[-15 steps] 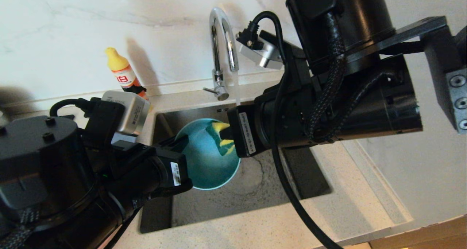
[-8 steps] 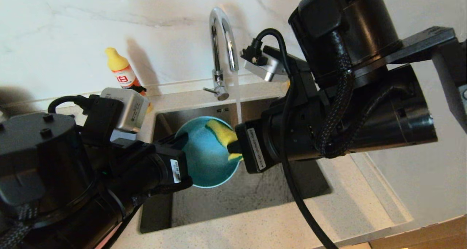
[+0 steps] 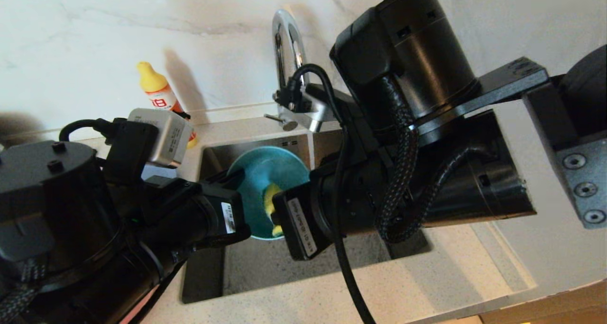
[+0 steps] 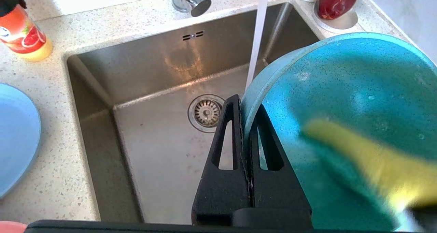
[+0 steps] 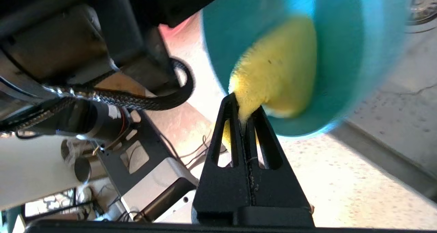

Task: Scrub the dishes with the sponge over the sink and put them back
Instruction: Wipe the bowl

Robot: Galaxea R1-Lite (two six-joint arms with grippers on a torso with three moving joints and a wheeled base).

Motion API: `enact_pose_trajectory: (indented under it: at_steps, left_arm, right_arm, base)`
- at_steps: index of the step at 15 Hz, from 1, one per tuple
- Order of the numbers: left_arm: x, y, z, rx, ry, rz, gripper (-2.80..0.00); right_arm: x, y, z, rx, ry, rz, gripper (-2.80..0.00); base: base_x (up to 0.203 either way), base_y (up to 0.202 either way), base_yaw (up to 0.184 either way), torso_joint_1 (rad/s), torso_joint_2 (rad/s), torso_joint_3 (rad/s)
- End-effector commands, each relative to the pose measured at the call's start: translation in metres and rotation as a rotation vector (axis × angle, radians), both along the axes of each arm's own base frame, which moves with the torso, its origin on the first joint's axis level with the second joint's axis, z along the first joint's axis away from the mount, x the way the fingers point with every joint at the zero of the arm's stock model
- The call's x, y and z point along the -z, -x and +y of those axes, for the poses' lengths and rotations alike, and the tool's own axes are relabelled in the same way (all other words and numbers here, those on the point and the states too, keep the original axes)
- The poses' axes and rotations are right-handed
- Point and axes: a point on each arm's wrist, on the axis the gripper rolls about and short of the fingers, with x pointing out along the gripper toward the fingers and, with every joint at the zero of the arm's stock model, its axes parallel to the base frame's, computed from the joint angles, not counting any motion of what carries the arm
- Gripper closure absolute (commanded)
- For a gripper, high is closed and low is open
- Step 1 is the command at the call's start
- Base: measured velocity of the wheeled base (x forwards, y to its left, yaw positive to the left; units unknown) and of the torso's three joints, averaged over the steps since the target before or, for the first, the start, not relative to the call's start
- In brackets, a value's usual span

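Note:
A teal bowl (image 3: 265, 172) hangs tilted over the steel sink (image 3: 327, 253), and my left gripper (image 4: 245, 105) is shut on its rim. Inside the bowl (image 4: 341, 89) the yellow sponge (image 4: 375, 161) shows as a blurred streak. My right gripper (image 5: 245, 105) is shut on the sponge (image 5: 280, 66), which presses against the inside of the bowl (image 5: 344, 52). From the head view the sponge (image 3: 270, 196) shows low in the bowl, just ahead of the right hand. A grey-blue plate (image 4: 13, 141) lies on the counter beside the sink (image 4: 164, 151).
Water runs from the chrome tap (image 3: 284, 44) into the basin past the bowl's rim. An orange bottle with a yellow cap (image 3: 159, 94) stands at the wall. A white saucer with a dark red fruit (image 4: 336, 2) sits at the sink's far corner. The drain strainer (image 4: 206, 112) is uncovered.
My right gripper has swept the sponge from the bowl's upper rim down to its lower part, and the right arm has shifted slightly left. The left gripper and bowl have stayed put.

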Motion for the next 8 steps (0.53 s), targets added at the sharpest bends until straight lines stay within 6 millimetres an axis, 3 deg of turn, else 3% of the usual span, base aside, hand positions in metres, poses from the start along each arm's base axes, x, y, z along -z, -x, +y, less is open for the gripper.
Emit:
enact_pose_trajectory:
  at_steps: [1, 8]
  left_arm:
    - [-0.0022, -0.0019, -0.001, -0.006, 0.008, -0.005, 0.0]
    - [-0.0023, -0.0027, 0.0003, -0.012, 0.007, -0.005, 0.0]
  right_arm:
    - [0.0072, 0.0039, 0.0089, -0.02, 0.019, 0.017, 0.0]
    - [0.0097, 0.0109, 0.0133, -0.042, 0.026, 0.023, 0.0]
  base:
    - [0.0, 0.0, 0.0, 0.0, 0.0, 0.0]
    - [0.0, 0.0, 0.0, 0.0, 0.0, 0.0]
